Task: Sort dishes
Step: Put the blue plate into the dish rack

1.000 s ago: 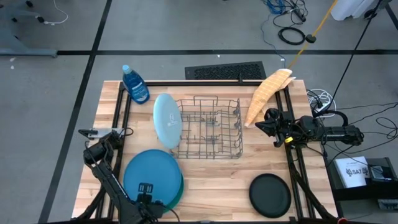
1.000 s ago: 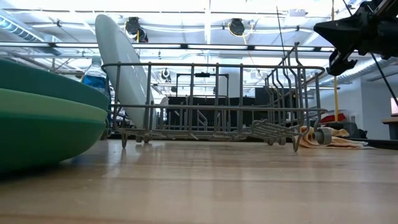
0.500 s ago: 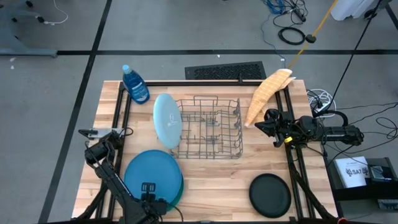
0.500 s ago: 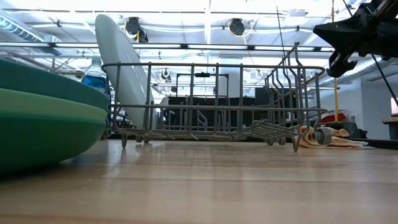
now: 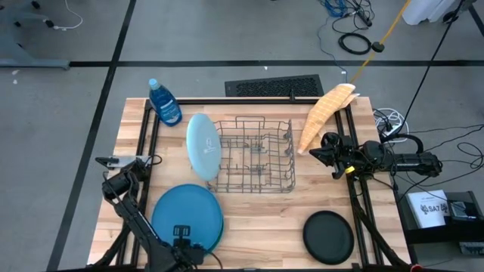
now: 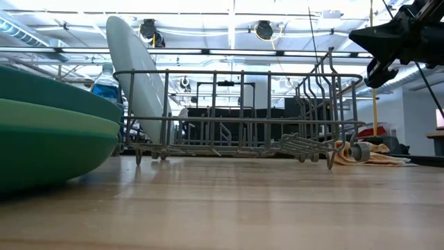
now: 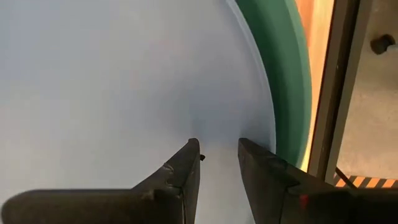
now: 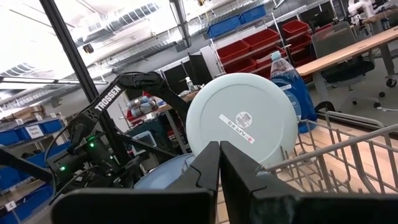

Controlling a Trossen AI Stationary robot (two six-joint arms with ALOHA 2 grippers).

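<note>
A blue plate (image 5: 187, 214) tops a stack at the near left, over a teal plate (image 7: 283, 74) and a green one (image 6: 55, 142). My left gripper (image 7: 219, 146) points down over the blue plate's near part, open by a narrow gap with nothing between its fingers. A light blue plate (image 5: 203, 147) stands on edge in the left end of the grey wire rack (image 5: 253, 155). A smaller black plate (image 5: 328, 236) lies flat at the near right. My right gripper (image 8: 219, 168) waits shut by the table's right edge, off the table. My left gripper's fingertips (image 7: 189, 152) come from above, close over the blue plate's top face (image 7: 124, 93) beside its rim. I cannot tell whether they touch it.
A blue soap bottle (image 5: 164, 102) stands at the far left corner. A yellow cloth (image 5: 325, 113) lies past the rack's far right. Bare wood shows between the rack and the near edge.
My left gripper has tipped a little where it stands over the blue plate's near part. The gap between its fingers is the same as before.
</note>
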